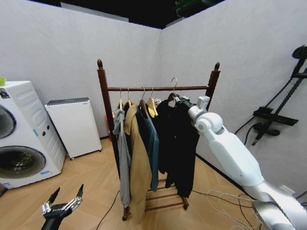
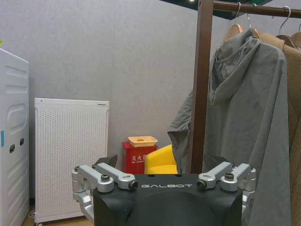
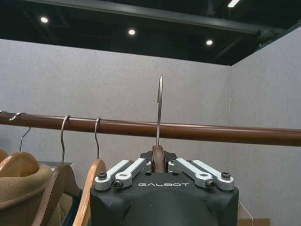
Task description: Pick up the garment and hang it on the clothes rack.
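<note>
A: Garment, long and black, hangs at frame centre from the right tool, at the right end of the clothes rack's rail beside a teal jacket and tan coat.

B: And the tools?

A: The right tool is clamped on the neck of the garment's hanger, its hook rising above the rail. The left tool sits at the lower left, fingers spread apart, gripping nothing.

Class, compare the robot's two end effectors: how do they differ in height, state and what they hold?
The right end effector is raised to the clothes rack rail, shut on the black garment's hanger. The left end effector sits lower, open and holding nothing. Both are black with silver fingers.
</note>
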{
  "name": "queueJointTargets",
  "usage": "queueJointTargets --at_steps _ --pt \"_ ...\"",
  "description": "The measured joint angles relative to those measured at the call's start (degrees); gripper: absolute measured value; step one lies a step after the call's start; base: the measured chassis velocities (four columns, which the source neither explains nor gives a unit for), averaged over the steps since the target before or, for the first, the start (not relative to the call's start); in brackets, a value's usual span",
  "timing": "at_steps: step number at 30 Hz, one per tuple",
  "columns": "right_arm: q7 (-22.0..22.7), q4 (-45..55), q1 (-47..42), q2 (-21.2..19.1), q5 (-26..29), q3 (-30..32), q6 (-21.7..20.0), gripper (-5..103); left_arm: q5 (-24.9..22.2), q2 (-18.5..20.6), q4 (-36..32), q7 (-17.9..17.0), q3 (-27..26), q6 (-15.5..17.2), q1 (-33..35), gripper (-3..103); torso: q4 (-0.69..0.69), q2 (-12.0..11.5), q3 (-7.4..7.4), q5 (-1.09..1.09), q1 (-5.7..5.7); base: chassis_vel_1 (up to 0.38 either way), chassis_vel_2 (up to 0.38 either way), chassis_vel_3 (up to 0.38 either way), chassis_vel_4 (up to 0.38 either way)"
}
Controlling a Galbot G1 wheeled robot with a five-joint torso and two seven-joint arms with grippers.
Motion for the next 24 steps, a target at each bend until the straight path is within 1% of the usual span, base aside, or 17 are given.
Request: queueJointTargets --at_steps 3,5,8,13,14,17,24 --pt "0.2 -1.3 1.4 0.5 0.6 -1.2 -0.8 10 0.0 0.0 0.0 0.0 0.0 0.0 0.0 100 0.00 0.0 0.00 -0.01 0.00 0.000 0.000 0.000 0.000" --pt "0.4 -3.1 3.2 0.9 1.8 -3.2 -1.5 10 0.0 0.0 0.0 0.0 0.0 0.0 0.0 100 0.00 0.0 0.00 0.00 0.00 0.000 0.000 0.000 0.000" --pt "0.3 -3.7 3.9 0.9 1.9 -3.7 -1.6 10 0.0 0.0 0.0 0.0 0.0 0.0 0.0 100 0.00 0.0 0.00 0.00 0.00 0.000 0.000 0.000 0.000" --pt "-0.6 -8.1 8.5 1.2 2.5 -8.2 -1.6 10 0.0 0.0 0.0 0.0 0.0 0.0 0.0 100 -0.01 0.0 0.00 0.00 0.00 0.000 0.000 0.000 0.000" --pt "-0.6 -8.1 8.5 1.2 2.5 -8.2 -1.6 10 0.0 0.0 0.0 0.0 0.0 0.0 0.0 100 -0.01 0.0 0.00 0.00 0.00 0.000 0.000 0.000 0.000" --pt "-0.9 -11.2 11.8 2.2 2.6 -10.7 -1.4 10 0.0 0.0 0.0 0.0 0.0 0.0 0.0 100 0.00 0.0 0.00 -0.02 0.00 0.000 0.000 0.000 0.000" --pt "-1.1 -13.7 13.6 3.3 2.7 -12.8 -1.6 10 0.0 0.0 0.0 0.0 0.0 0.0 0.0 100 0.00 0.0 -0.01 -0.01 0.00 0.000 0.000 0.000 0.000"
